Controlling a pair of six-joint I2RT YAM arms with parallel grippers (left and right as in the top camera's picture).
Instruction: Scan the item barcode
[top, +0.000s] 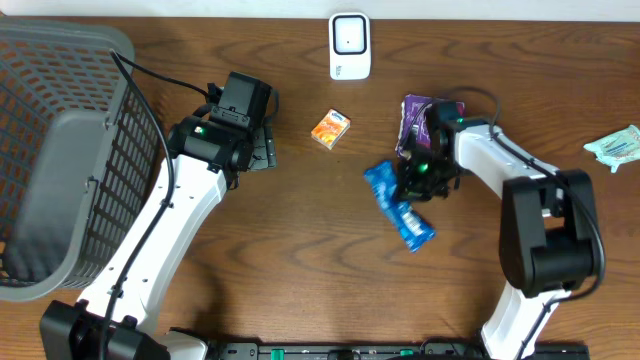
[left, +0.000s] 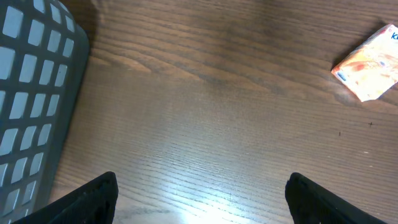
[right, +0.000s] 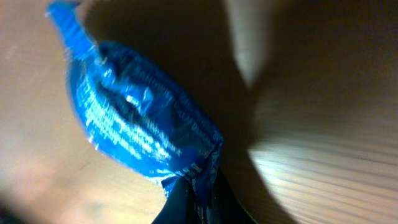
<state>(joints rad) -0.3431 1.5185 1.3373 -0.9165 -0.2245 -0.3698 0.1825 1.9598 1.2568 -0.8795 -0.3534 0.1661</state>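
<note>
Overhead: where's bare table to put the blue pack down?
Free: front centre, between left arm and blue pack; back strip from basket to scanner. Crowded: right gripper, blue pack and purple pack bunch together, orange box nearby.

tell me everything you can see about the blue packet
The blue packet is a glossy, crinkled, foil-like wrapper with fine pale print and crimped ends. It is angled diagonally on or just above the table, near a purple packet. The right gripper is shut on one edge. No barcode shows.
</note>
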